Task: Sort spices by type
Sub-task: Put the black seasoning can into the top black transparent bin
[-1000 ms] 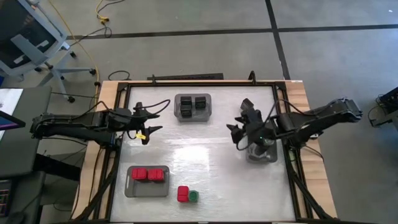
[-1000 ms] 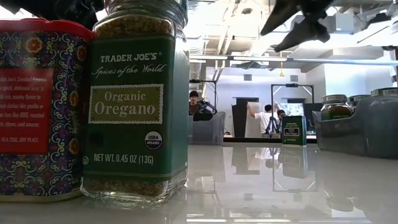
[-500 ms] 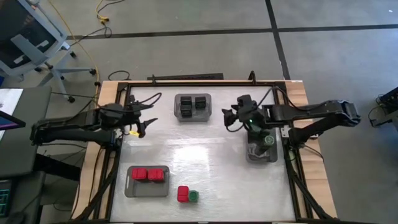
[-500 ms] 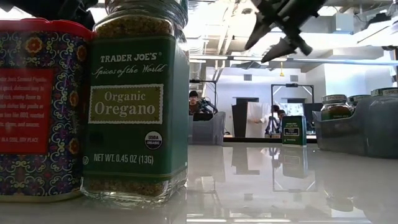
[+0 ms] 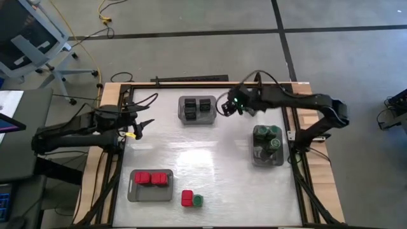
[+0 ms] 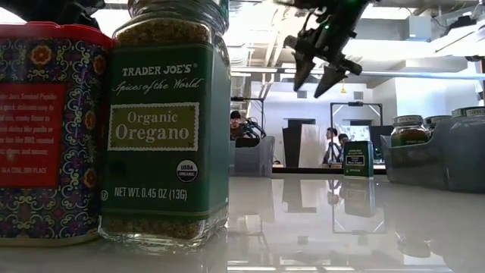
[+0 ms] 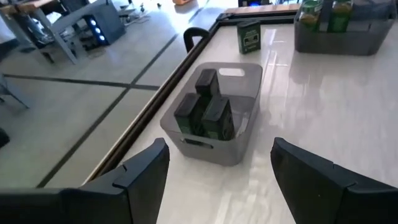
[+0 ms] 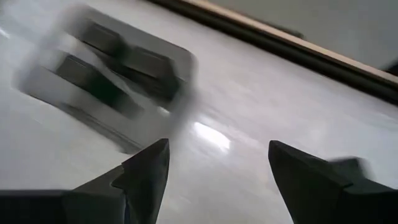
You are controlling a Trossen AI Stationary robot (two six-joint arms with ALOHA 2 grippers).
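Observation:
A grey tray (image 5: 197, 118) at the far middle holds several black spice boxes (image 7: 205, 115). My right gripper (image 5: 224, 106) hangs open in the air just to the right of that tray, with nothing between its fingers (image 8: 146, 168). Another dark box (image 7: 249, 36) stands alone on the table to the right of the tray. Green-lidded jars (image 5: 267, 135) fill a tray at the right. Two red boxes (image 5: 151, 179) lie in a tray at the near left. A loose red box (image 5: 187, 198) and an oregano jar (image 5: 198, 201) stand side by side near the front edge. My left gripper (image 5: 142, 124) waits open at the left.
The table has a raised dark frame (image 5: 191, 79) along its far edge. In the low view the red box (image 6: 45, 129) and the oregano jar (image 6: 167, 129) fill the left half. Bare white tabletop (image 5: 210, 159) lies in the middle.
My right gripper has swung from above the tray of green-lidded jars toward the table's far edge, ending beside the tray of black boxes, staying high and open. My left gripper has drawn back a little toward the table's left edge.

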